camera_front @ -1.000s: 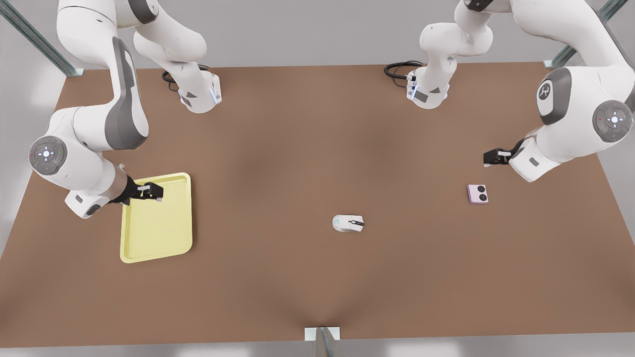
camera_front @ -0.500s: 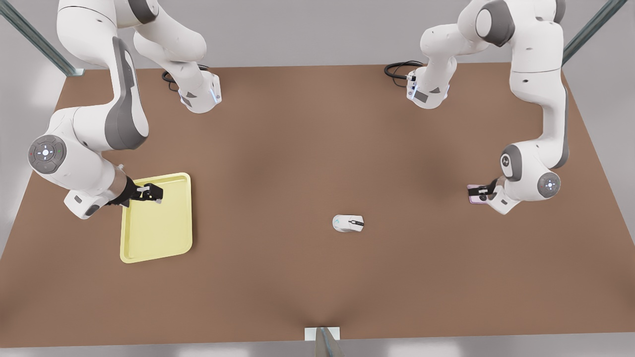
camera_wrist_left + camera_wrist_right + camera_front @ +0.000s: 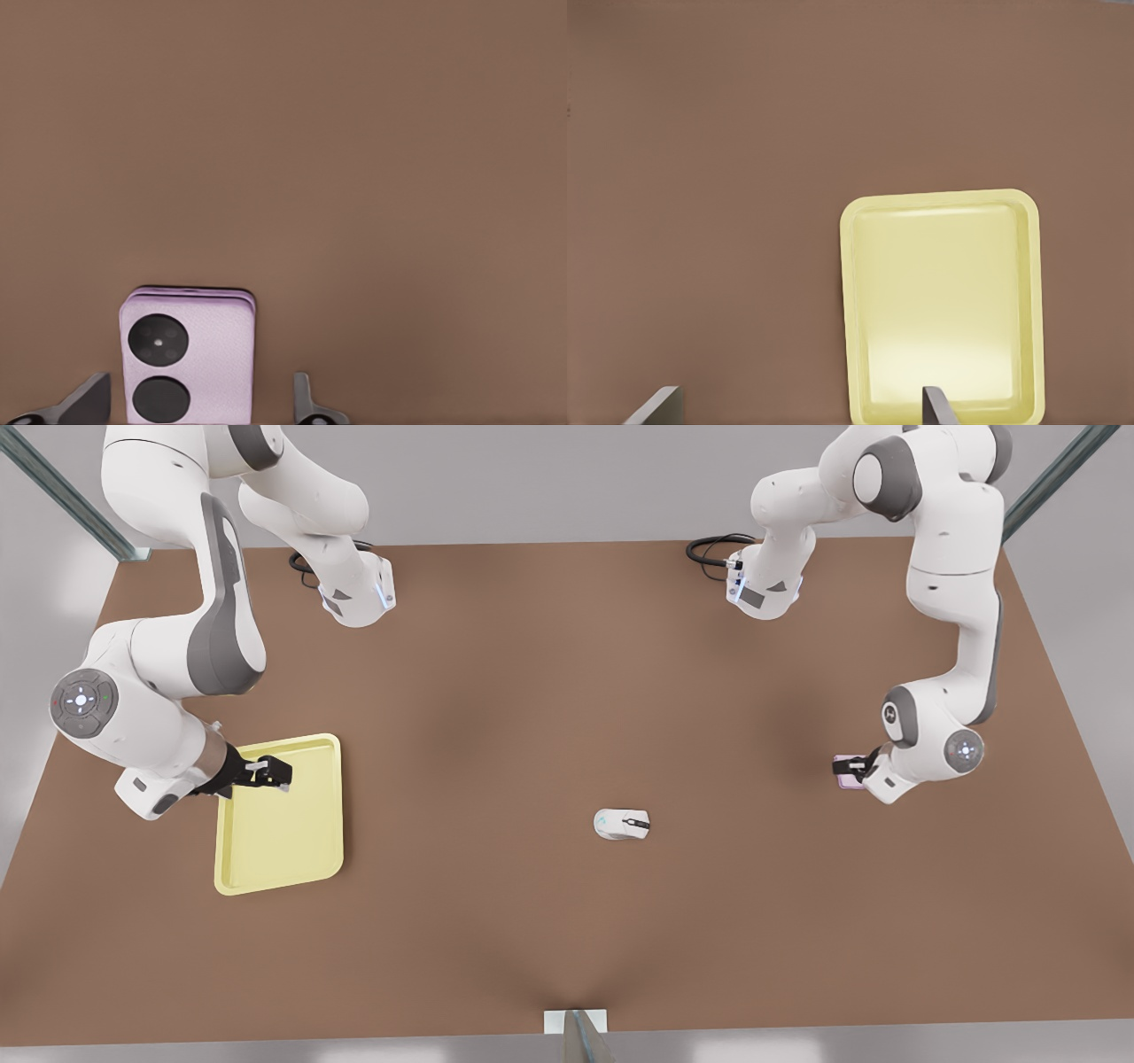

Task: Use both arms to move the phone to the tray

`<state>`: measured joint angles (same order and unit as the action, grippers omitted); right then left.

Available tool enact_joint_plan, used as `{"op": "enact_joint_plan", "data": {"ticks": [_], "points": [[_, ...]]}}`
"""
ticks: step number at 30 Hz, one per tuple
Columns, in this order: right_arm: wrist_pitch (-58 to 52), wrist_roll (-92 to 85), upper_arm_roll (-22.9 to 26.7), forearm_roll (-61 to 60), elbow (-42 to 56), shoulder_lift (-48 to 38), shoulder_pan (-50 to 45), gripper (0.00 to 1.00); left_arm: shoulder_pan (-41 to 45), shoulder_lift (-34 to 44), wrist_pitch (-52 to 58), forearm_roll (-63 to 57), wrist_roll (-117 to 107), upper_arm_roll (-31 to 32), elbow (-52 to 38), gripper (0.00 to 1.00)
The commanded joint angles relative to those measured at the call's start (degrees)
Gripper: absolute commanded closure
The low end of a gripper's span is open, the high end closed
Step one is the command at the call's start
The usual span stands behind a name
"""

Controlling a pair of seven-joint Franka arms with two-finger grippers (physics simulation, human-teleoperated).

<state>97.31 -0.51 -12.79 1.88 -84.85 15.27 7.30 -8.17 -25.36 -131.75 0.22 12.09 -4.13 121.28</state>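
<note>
Only a mouse [image 3: 622, 824] lies between phone [image 3: 846, 771] and tray [image 3: 280, 815]; table [image 3: 532, 691] otherwise bare.

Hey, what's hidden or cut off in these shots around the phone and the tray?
- Phone: front view, far half covered by the left tool.
- Phone's near end: left wrist view, cut by the frame edge.
- Tray: right wrist view, near rim cut off.
- Right tool: front view, covers part of the tray's rim.

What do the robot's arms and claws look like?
Both arms are white and rounded with grey joint sections. Round grey caps with small lights sit near the wrists. Black cables curl at each base on the brown table. The left claw and right claw are small and black, with thin grey fingers.
</note>
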Motion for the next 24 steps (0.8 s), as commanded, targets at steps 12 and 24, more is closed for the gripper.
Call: {"op": "enact_joint_plan", "data": {"ticks": [12, 24], "points": [[0.0, -0.2, 0.0, 0.0, 0.0, 0.0, 0.2, 0.00, -0.5, -2.2, -5.1, -0.2, 6.3, -0.1, 0.0, 0.00], [0.0, -0.2, 0.0, 0.0, 0.0, 0.0, 0.2, 0.00, -0.5, -2.9, -4.8, -0.1, 2.9, -0.2, -0.2, 0.24]]}}
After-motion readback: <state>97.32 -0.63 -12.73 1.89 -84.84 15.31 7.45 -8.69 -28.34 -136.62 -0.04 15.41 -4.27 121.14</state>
